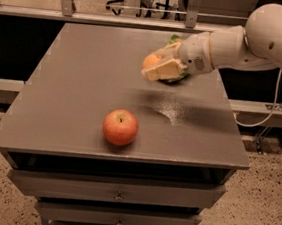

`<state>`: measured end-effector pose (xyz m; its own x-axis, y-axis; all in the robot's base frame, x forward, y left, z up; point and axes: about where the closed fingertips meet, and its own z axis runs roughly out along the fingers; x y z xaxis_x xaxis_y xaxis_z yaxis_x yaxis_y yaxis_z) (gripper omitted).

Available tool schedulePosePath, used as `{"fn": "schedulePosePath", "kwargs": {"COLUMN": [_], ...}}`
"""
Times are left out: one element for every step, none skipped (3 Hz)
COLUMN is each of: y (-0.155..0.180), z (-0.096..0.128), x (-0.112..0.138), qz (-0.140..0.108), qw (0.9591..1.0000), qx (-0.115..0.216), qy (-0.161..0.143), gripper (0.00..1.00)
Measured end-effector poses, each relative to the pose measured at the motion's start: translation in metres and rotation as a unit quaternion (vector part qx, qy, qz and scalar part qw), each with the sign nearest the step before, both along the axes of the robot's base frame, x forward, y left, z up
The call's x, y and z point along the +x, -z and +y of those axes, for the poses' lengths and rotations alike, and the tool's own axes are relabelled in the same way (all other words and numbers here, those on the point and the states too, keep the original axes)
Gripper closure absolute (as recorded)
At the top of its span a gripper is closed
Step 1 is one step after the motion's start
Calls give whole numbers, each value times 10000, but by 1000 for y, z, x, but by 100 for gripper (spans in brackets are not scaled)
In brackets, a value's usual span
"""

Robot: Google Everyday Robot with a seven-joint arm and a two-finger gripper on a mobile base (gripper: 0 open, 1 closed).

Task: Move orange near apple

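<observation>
Tabletop (84, 78), end effector (154, 69) gripping orange (150, 60) by bag (175, 38)

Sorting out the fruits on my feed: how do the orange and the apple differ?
The orange is smaller and plain orange; the apple is larger, red with a stem. The orange sits in the gripper at the far right of the cabinet; the apple rests near the front edge. Both are round.

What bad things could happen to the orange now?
The gripper hangs over the far right of the table, jaws shut on the orange, which peeks out at one side.
1. It might slip out and roll off the table.
2. The green bag lies right behind, so the arm could snag it.
3. The apple sits near the front edge; a bump from the orange could roll it off.
</observation>
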<state>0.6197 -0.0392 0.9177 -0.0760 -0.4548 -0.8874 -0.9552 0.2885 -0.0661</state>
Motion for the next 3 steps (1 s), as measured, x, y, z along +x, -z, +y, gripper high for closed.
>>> {"fn": "schedulePosePath", "kwargs": {"y": [9, 22, 45], "z": [-21, -36, -41], "x": [-21, -39, -69], "qz": [221, 481, 909], "qw": [9995, 9973, 9888], "qx": [75, 200, 445], "qy": [-205, -509, -1096], "gripper": [100, 100, 100]}}
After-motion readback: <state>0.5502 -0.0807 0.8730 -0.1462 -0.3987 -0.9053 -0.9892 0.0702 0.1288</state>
